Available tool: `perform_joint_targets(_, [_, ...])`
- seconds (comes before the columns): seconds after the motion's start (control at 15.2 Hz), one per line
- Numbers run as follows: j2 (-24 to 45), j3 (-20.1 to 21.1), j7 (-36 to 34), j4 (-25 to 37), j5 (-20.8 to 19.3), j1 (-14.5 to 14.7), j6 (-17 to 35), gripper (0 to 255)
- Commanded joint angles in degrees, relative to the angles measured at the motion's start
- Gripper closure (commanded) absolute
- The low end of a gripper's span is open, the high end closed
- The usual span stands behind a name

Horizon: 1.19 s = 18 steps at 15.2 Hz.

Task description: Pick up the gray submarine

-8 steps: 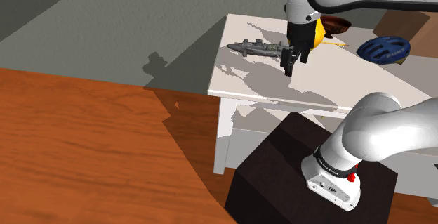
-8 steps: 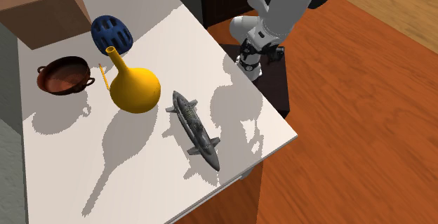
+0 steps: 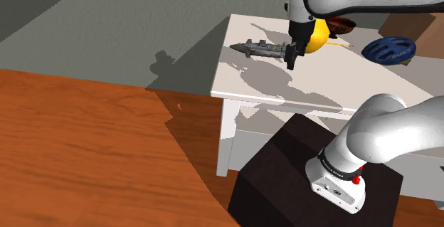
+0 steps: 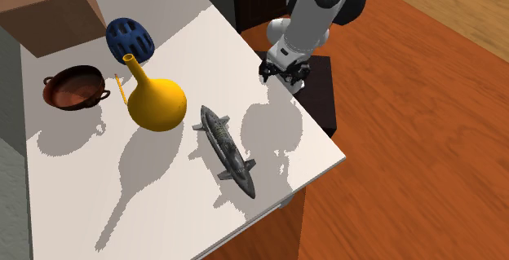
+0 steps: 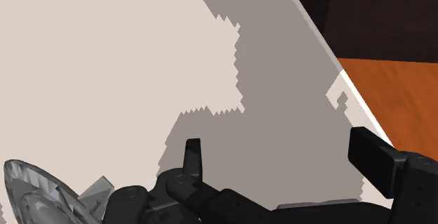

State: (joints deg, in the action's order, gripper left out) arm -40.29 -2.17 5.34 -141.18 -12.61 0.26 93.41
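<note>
The gripper (image 5: 281, 161) is released: its two black fingers (image 5: 191, 154) stand well apart, with shaded tabletop (image 5: 105, 61) showing between them. It hangs above the tabletop near the edge closest to the stand (image 3: 284, 176), holding nothing.

The gray submarine (image 4: 229, 150) lies flat on the tabletop, apart from the gripper and outside its fingers. In the wrist view one of its ends shows just beside one finger. Bare white surface and the arm's shadow lie between the two.

One end of the submarine points toward the tabletop's corner at the second exterior view's lower right. Its other end lies just beside a yellow long-necked vase (image 4: 155, 101), which stands upright.

Past the vase are a thin yellow pencil (image 4: 119, 87), a brown two-handled bowl (image 4: 75, 87) and a blue helmet (image 4: 130, 38), all well apart from the submarine. A brown box (image 4: 49, 10) stands beyond the helmet, and a wooden floor (image 3: 85, 154) surrounds the table.
</note>
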Motion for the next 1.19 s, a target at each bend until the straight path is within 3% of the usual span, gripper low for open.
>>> perform_joint_targets(0.0, [1.81, -2.36, 4.25, 0.02, -2.67, -0.30, 3.84, 0])
perform_joint_targets(0.59, [13.84, -11.23, 20.59, 5.34, -9.29, 0.02, 19.91, 0])
perform_joint_targets(1.12, [27.51, -17.74, 36.05, 15.05, -7.88, 1.94, 32.39, 0])
